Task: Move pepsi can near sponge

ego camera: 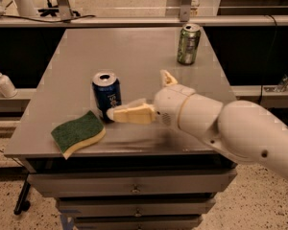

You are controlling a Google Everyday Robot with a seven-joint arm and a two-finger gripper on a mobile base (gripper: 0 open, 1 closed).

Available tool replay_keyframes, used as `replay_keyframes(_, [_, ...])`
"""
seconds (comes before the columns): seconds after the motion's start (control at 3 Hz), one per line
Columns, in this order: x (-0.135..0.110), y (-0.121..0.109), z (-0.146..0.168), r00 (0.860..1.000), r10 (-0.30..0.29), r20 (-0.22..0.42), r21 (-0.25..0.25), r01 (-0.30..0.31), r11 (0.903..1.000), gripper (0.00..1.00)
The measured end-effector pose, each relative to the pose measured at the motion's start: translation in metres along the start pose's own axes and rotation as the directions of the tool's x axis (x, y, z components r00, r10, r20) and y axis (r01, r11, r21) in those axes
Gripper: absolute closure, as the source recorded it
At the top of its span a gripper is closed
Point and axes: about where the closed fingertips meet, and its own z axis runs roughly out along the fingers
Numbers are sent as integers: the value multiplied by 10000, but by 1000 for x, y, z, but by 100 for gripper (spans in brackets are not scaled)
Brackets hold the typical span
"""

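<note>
Upright pepsi can (106, 94) stood just off the gripper's (137, 95) lower fingertip, outside its wide-open, empty jaws, w/ sponge (78, 133) close on the can's other side.

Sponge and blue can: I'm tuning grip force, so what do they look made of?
Sponge: pale yellow foam under a rough dark green scouring layer, matte, probably squashy. Blue can: thin metal, likely aluminium, with a shiny silver top and glossy printed side. The gripper is open beside the can, one finger near its base.
</note>
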Motion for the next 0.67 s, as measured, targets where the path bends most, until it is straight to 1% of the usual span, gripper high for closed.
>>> replay_keyframes(0.33, [18,-34,-59,9999,-167,10,557,166,9983,0])
replay_keyframes(0.67, [20,-38,-69,9999,-141,-28,739,143,9972,0])
